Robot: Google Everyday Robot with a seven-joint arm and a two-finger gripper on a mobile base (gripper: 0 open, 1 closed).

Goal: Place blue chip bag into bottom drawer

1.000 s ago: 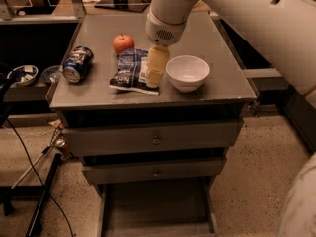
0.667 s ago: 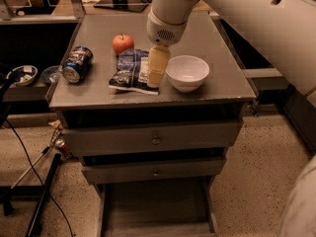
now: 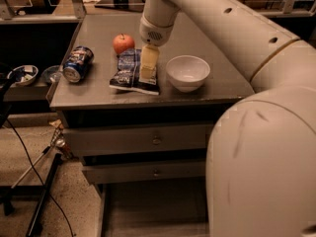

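The blue chip bag (image 3: 126, 72) lies flat on the grey cabinet top, between the apple and the front edge. My gripper (image 3: 148, 67) points down from above and rests over the bag's right half, touching or just above it. The bottom drawer (image 3: 148, 209) is pulled out at floor level below the two upper drawers. Its right part is hidden behind my arm.
A red apple (image 3: 123, 43) sits just behind the bag. A blue soda can (image 3: 77, 63) lies at the left edge. A white bowl (image 3: 187, 72) stands right of the gripper. My big white arm link (image 3: 261, 172) fills the lower right. Cables and a stand (image 3: 42, 196) lie on the floor at left.
The gripper stays over the bag, shifted some way sideways and a little lower. The arm's large link now covers more of the lower right of the view.
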